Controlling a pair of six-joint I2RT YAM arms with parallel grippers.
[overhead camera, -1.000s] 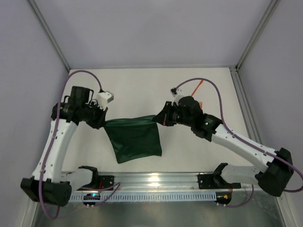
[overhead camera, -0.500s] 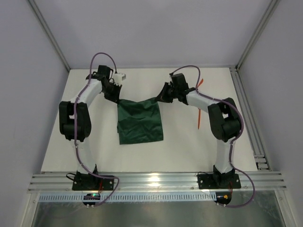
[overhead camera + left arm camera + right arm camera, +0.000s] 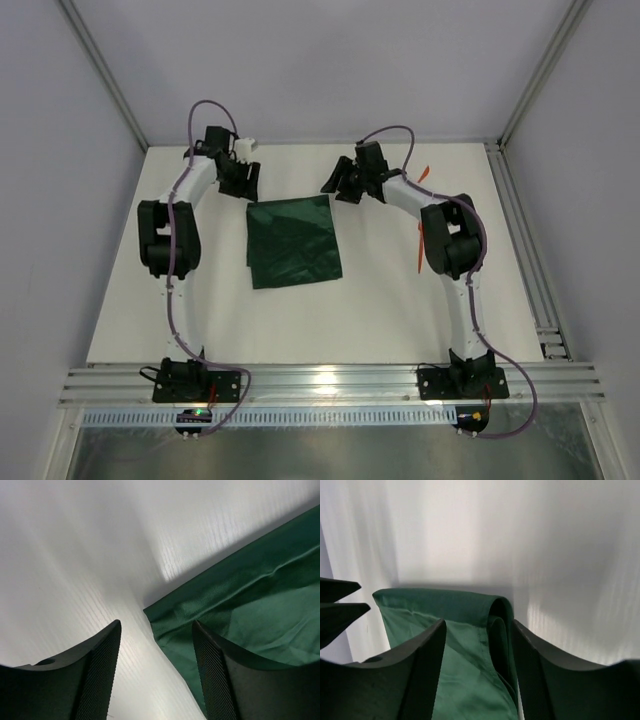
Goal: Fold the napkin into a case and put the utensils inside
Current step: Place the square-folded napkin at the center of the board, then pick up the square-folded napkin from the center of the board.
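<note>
Napkin (image 3: 292,241) flat, folded double; left gripper (image 3: 240,186) and right gripper (image 3: 337,187) gaping empty at far corners; utensils (image 3: 423,250) right, apart.

Bright, even light; soft shadows

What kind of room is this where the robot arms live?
Probably a robot test booth in a lab, not a home. A bare white table sits inside plain grey walls with metal frame posts, two arms are bolted to a metal rail, and only a green napkin and orange utensils lie out.
</note>
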